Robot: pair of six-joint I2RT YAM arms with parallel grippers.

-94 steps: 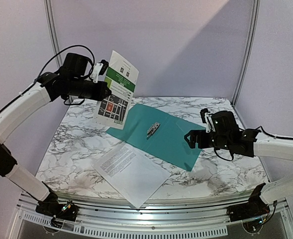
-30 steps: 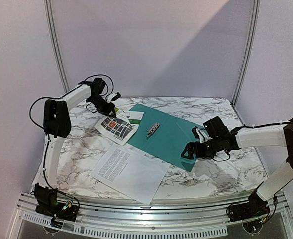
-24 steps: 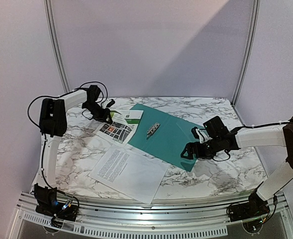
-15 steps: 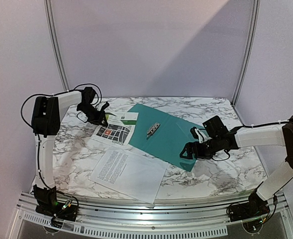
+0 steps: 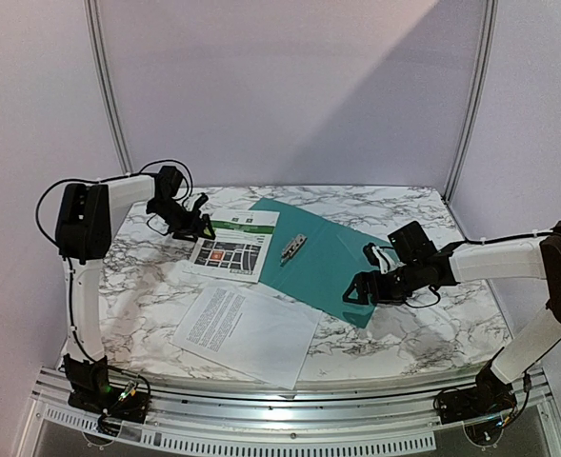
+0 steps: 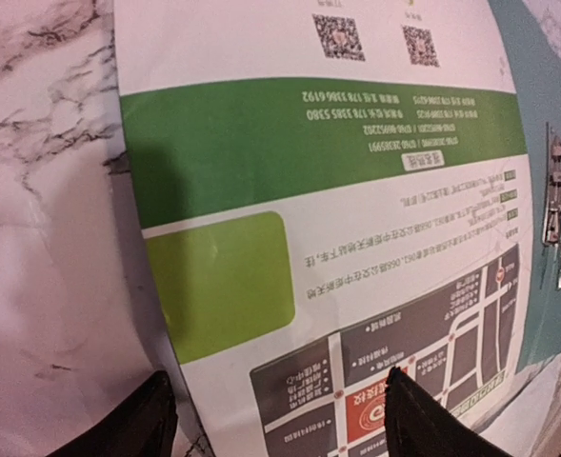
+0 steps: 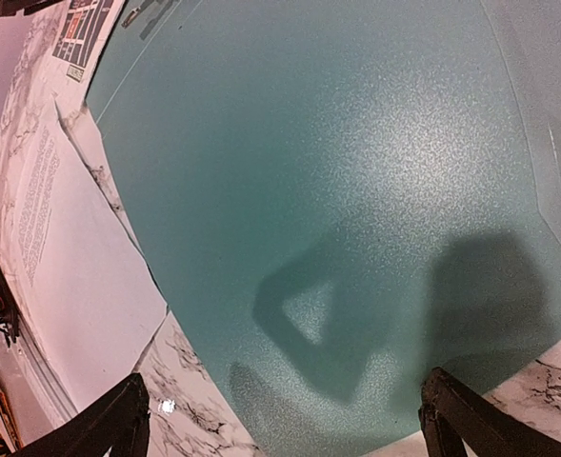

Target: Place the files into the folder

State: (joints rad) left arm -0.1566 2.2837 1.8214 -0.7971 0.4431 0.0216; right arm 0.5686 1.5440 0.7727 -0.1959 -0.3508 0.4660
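Observation:
The files are two sheets. One, with a green header and a map (image 5: 232, 246), lies flat at the back left, its right edge over the teal folder (image 5: 332, 262). My left gripper (image 5: 201, 226) is open at this sheet's (image 6: 318, 143) left end, one finger (image 6: 147, 424) over the marble, the other over the map. The white text sheet (image 5: 247, 324) lies at the front, against the folder's near left edge. The folder lies open with its metal clip (image 5: 292, 248) showing. My right gripper (image 5: 354, 288) hangs open and empty over the folder's (image 7: 337, 171) near corner.
The marble table (image 5: 423, 328) ends in a metal rail at the front. Grey walls and two upright poles close in the back and sides. In the right wrist view the white sheet (image 7: 70, 257) borders the folder's left edge.
The left gripper has opened and let go of the green sheet. The sheet has settled flat, shifted slightly right onto the folder's edge. The right arm has moved down.

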